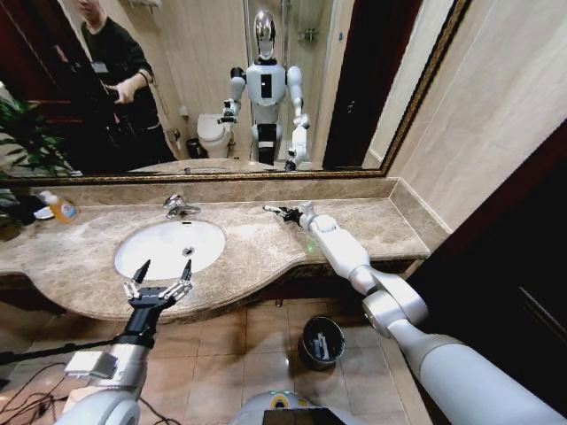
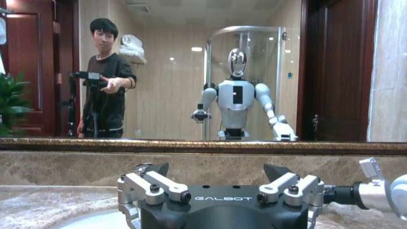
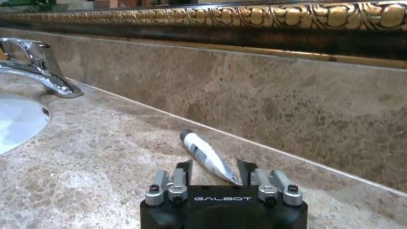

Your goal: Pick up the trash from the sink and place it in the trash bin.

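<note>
Marble counter (image 1: 266,248) holds the sink (image 1: 168,248); right of it, near the backsplash, the right gripper (image 3: 215,172) straddles a white tube (image 3: 205,155) (dark-capped). Left gripper (image 1: 159,282) hovers wide at the sink's front. Bin (image 1: 321,342) stands below.

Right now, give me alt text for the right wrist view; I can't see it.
The right hand rests low on the beige marble counter, its fingers around the end of a small white tube lying by the backsplash. The chrome faucet and the white sink sit farther along.
</note>
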Robot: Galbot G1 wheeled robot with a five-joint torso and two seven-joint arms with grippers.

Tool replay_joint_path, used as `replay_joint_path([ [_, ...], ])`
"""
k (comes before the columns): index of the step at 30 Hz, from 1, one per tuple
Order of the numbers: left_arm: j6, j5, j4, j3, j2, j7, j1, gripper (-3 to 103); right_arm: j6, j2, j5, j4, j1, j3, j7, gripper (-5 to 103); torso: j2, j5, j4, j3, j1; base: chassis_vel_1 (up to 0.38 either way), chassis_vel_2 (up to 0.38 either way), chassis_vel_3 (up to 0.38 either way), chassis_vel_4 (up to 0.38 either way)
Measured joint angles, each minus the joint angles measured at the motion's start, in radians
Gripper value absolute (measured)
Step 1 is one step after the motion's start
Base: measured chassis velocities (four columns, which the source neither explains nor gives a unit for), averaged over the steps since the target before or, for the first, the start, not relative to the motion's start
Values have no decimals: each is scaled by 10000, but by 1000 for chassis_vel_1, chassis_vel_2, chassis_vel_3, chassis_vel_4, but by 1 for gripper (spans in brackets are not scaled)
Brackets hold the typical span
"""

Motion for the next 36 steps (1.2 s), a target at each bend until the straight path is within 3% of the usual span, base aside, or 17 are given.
replay_joint_path([
  [2, 0, 0, 0, 0, 0, 0, 0, 100, 40, 11, 0, -82, 28, 14, 0, 55, 0, 0, 0, 0, 0, 0, 0, 0, 0],
  [5, 0, 0, 0, 0, 0, 0, 0, 100, 108, 44, -10, -195, 50, 28, -3, 71, 0, 0, 0, 0, 0, 0, 0, 0, 0],
  [7, 0, 0, 0, 0, 0, 0, 0, 100, 123, 52, -12, -207, 51, 31, -4, 71, 0, 0, 0, 0, 0, 0, 0, 0, 0],
  [9, 0, 0, 0, 0, 0, 0, 0, 100, 168, 80, -16, -225, 51, 39, -4, 85, 0, 0, 0, 0, 0, 0, 0, 0, 0],
  [11, 0, 0, 0, 0, 0, 0, 0, 100, 180, 92, -17, -225, 46, 43, -5, 84, 0, 0, 0, 0, 0, 0, 0, 0, 0],
  [16, 0, 0, 0, -1, 0, 0, 0, 100, 203, 111, -28, -226, 25, 41, 7, 69, 0, -1, 0, 0, 0, 0, 0, 0, 0],
  [20, 0, 0, 0, 0, 0, 0, 0, 100, 205, 141, -34, -224, 10, 44, 104, 47, 0, -1, 0, 0, 0, 0, 0, 0, 0],
  [22, 0, 0, 0, 0, 0, 0, 0, 100, 205, 147, -35, -224, 9, 47, 113, 47, 0, -1, 0, 0, 0, 0, 0, 0, 0],
  [24, 0, 0, 0, 0, 0, 0, 0, 100, 211, 172, -52, -225, -5, 53, 204, 37, 0, -1, 0, 0, 0, 0, 0, 0, 0],
  [25, 0, 0, 0, 0, 0, 0, 0, 100, 211, 172, -52, -225, -5, 53, 204, 37, 0, -1, 0, 0, 0, 0, 0, 0, 0],
  [32, 0, 0, 0, 0, 0, 0, 0, 100, 522, 287, -621, -438, -21, 321, 268, 5, 0, -1, 0, -1, 0, 0, 0, 0, 0],
  [36, 0, 0, 0, 0, 0, 0, 0, 100, 540, 298, -654, -424, -33, 365, 288, 1, 0, -1, 0, -1, 0, 0, 0, 0, 0],
])
